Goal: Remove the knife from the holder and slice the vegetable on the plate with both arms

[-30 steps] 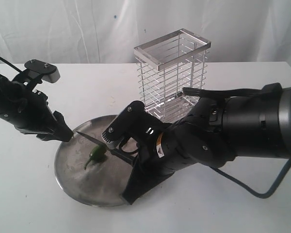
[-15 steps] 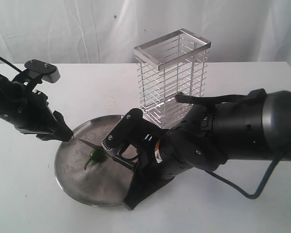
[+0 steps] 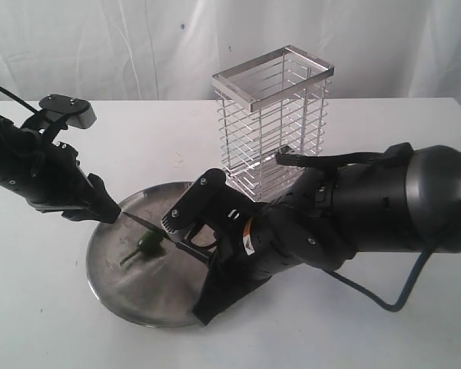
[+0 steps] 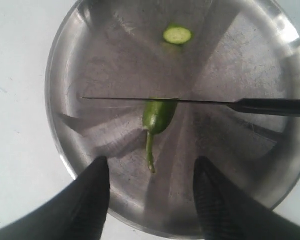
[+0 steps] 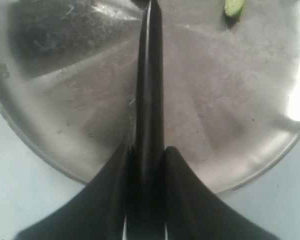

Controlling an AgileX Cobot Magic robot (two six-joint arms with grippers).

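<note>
White tabletop, white curtain behind, and pretty much everything hangs off the plate (image 3: 115, 269) near the front edge. The chilli (image 4: 158, 115) lies about mid-plate, and the knife (image 4: 200, 102) blade sits straight across its fat end, so the blade runs crosswise to the pepper's long axis and the stem trails away on the far side from the cut. The right gripper (image 5: 146, 150) is clamped tight on the black handle, coming in over the plate rim on the holder (image 3: 273, 123) side. The left gripper (image 4: 150, 170) hovers over the stem end with its jaws spread and nothing between them, so it looks like the nearer one for pinning the pepper down. It's a glossy green stub with a thin stem, and one round pale-faced slice (image 4: 177, 35) already lies apart, toward the rim.
</note>
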